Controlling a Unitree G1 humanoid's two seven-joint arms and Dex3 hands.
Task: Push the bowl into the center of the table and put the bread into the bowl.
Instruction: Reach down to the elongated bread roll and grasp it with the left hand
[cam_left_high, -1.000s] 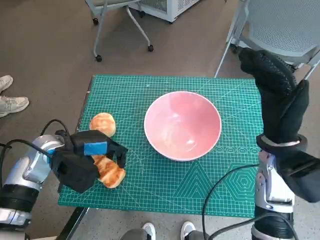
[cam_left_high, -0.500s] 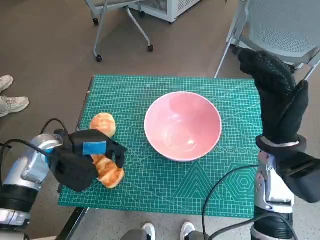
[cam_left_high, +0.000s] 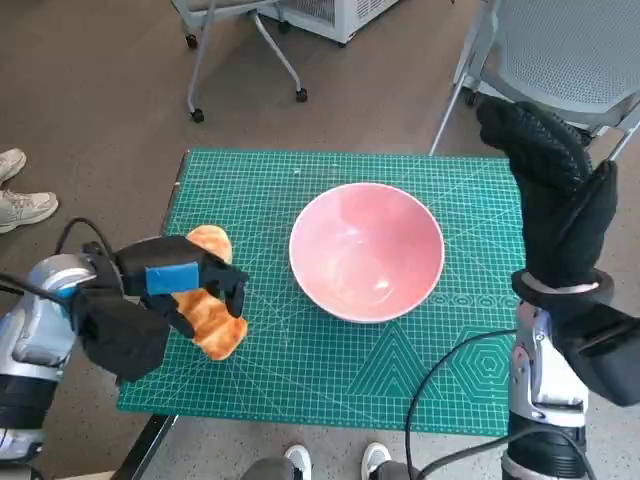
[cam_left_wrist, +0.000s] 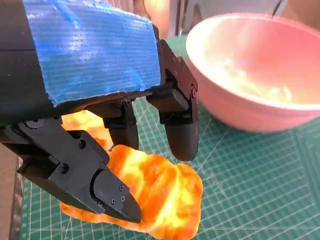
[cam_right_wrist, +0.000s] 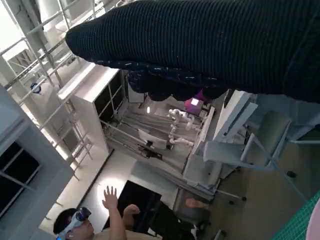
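The pink bowl (cam_left_high: 366, 250) (cam_left_wrist: 260, 75) stands empty near the middle of the green mat (cam_left_high: 330, 365). My left hand (cam_left_high: 165, 290) grips a golden, croissant-like bread (cam_left_high: 215, 325) (cam_left_wrist: 160, 192) at the mat's left side, its fingers (cam_left_wrist: 179, 132) on one side of the bread and the thumb on the other. A second, round bread (cam_left_high: 210, 240) lies just behind that hand, partly hidden. My right hand (cam_left_high: 555, 190) is raised over the table's right edge, its fingers straight, holding nothing.
A grey mesh chair (cam_left_high: 570, 50) stands behind the table's right corner, and wheeled chair legs (cam_left_high: 245, 60) at the back. A person's shoes (cam_left_high: 20, 200) show at the left, more feet (cam_left_high: 300, 460) at the front edge. A person (cam_right_wrist: 90, 225) appears in the right wrist view.
My left hand has risen a little, taking the long bread with it. The bowl and the right hand have not moved.
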